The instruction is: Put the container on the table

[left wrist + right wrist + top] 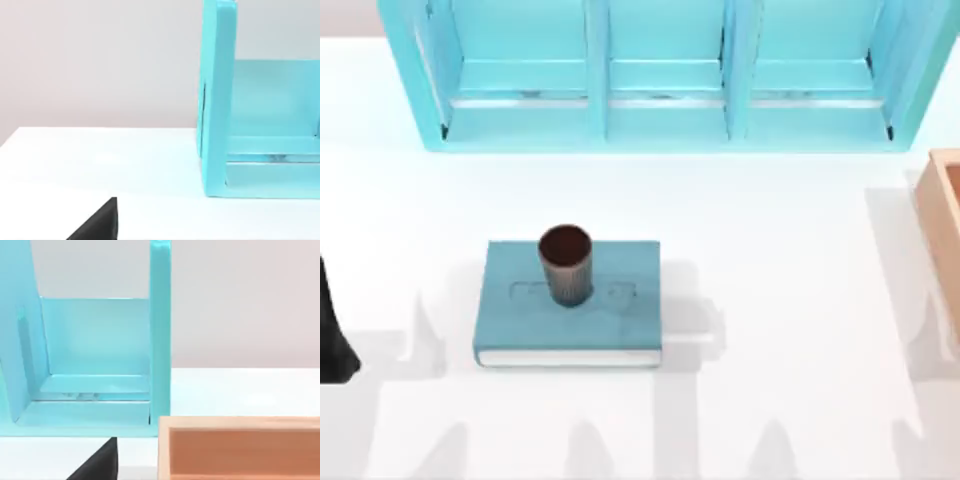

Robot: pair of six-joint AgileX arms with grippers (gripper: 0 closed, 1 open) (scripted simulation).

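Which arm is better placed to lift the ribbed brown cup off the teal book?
Probably the left. The dark reddish-brown ribbed cup stands upright on the teal hardcover book, left of the white table's middle, and the left arm sits at that edge.

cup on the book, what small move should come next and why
Probably bring the left arm, parked at the table's left edge, toward the cup. The cup stands upright on the book, not on the table, with nothing holding it, and it sits left of centre.
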